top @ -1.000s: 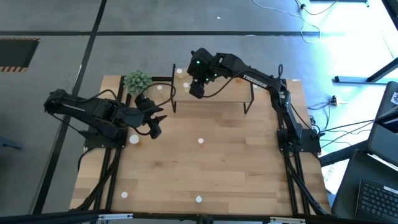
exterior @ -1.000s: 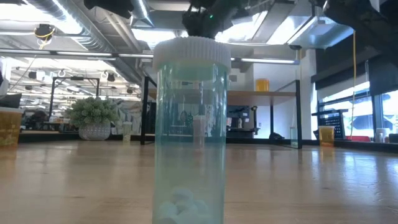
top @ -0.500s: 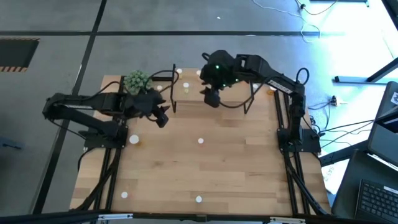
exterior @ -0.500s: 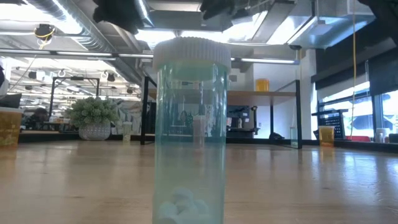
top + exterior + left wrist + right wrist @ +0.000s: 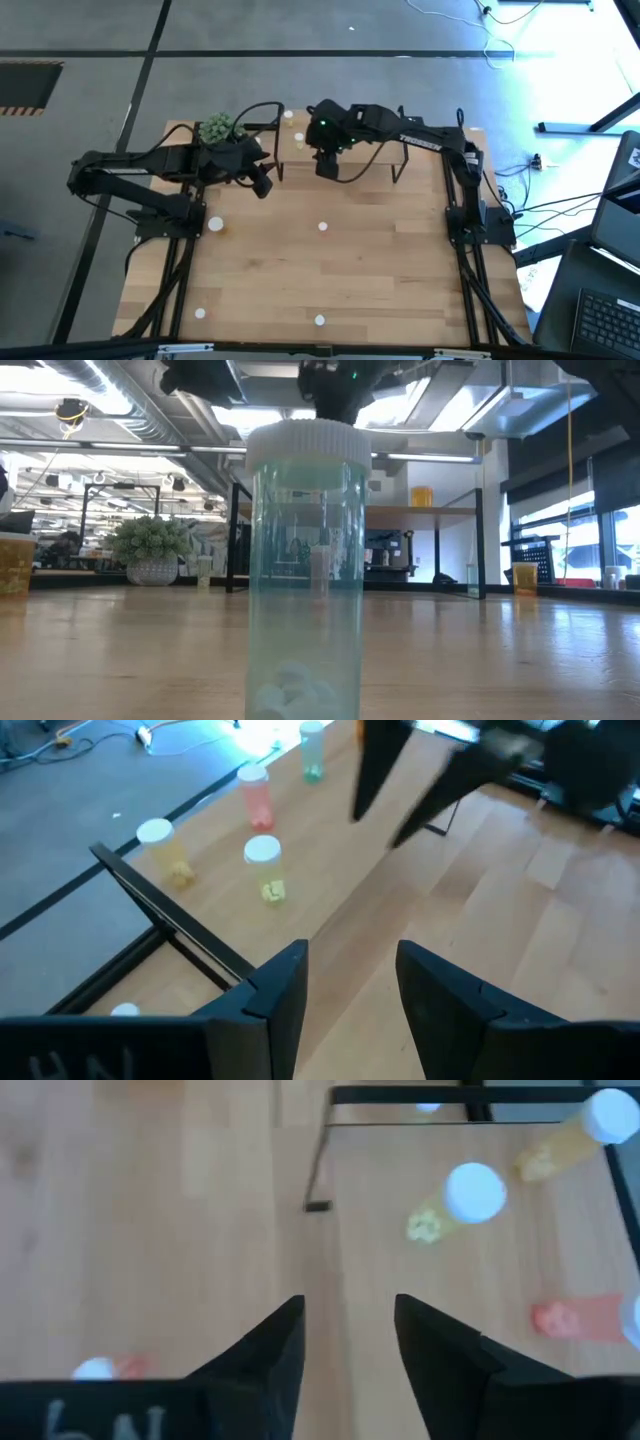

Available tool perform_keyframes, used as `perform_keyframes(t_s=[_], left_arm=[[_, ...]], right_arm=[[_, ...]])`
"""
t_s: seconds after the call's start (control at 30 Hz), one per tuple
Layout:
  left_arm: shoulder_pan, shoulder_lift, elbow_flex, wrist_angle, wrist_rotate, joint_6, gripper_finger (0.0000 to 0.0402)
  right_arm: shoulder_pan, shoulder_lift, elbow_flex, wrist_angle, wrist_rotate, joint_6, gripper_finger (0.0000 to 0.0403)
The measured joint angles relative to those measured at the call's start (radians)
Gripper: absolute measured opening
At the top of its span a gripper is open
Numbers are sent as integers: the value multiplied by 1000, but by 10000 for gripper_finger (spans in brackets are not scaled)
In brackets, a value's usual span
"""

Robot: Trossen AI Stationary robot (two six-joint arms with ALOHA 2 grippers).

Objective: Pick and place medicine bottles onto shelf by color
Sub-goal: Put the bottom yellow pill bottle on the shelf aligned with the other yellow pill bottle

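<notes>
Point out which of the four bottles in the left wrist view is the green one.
The green bottle is the one farthest from the left gripper, at the end of the row past the pink bottle. The two nearer bottles are yellowish.

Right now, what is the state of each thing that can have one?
left gripper: open, empty, above the shelf's end.
right gripper: open, empty, over the shelf.
yellow bottles: upright, capped, on shelf.
pink bottle: upright, capped.
green bottle: upright, capped, on the table.
</notes>
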Motion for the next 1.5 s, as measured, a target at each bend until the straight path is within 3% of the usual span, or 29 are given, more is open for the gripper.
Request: perform_keyframes(t_s=[0.13, 0.37, 0.57, 0.77, 1.0, 1.27, 1.5], left_arm=[[0, -1, 0, 0, -1, -8, 149], [1, -1, 0, 1, -1, -8, 149], [25, 8, 0, 1, 3, -7, 149], [102, 13, 0, 11, 110, 46, 149], [169, 112, 0, 138, 280, 169, 149], [232, 227, -1, 176, 293, 239, 149], [284, 313, -1, 221, 390, 344, 149]], right_arm=[[-36, 1, -82, 126, -9, 1, 118], [-66, 1, -179, 262, -126, 2, 75], [-71, -4, -118, 132, -106, 1, 48], [-70, -51, -58, 21, -106, 10, 43], [-70, -135, -29, -39, -106, 29, 43], [-70, -221, -29, -50, -106, 21, 42], [-70, -240, -29, -67, -107, 26, 42]])
